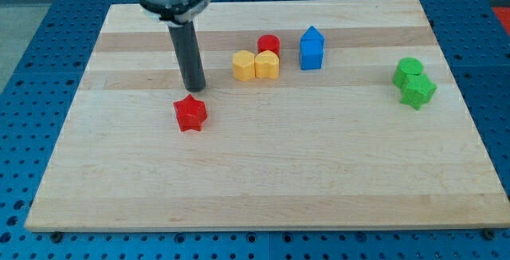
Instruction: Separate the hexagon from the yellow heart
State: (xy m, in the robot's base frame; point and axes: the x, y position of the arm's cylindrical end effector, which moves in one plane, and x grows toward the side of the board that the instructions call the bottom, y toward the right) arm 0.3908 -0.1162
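Observation:
A yellow hexagon [243, 65] and a yellow heart [267, 65] stand side by side and touching, near the view's top centre. A red cylinder [268, 44] sits just behind the heart, touching it. My tip [194, 89] is to the left of the hexagon, some way off, and just behind a red star [190, 114].
A blue house-shaped block [311, 49] stands to the right of the heart. A green cylinder [409, 70] and a green star [417, 92] sit together at the view's right. The wooden board [263, 172] lies on a blue perforated table.

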